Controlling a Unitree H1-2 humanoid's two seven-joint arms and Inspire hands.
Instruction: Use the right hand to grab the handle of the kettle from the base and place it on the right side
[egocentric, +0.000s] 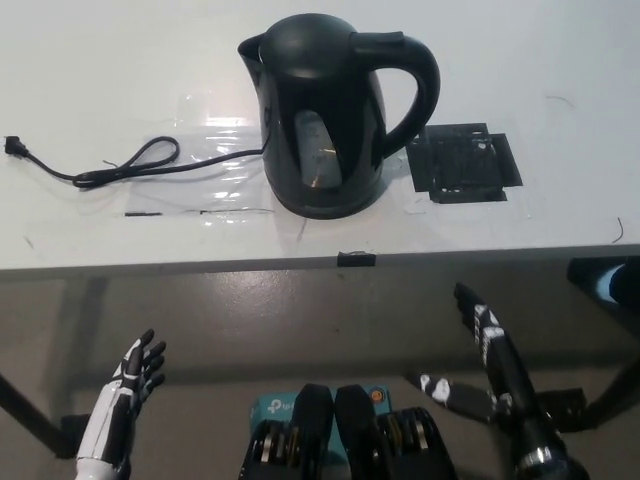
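Reach not yet begun: the kettle sits on its base at the counter's twelve o'clock, handle toward three, while the empty, spread right hand must rise and wrap it.

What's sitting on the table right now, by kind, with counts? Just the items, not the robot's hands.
Kettle, black, handle toward the right: 1
Power cord with plug, black, left of the kettle: 1
Black tape square, right of the kettle: 1
Small black tape piece at the table's front edge: 1
Total: 4
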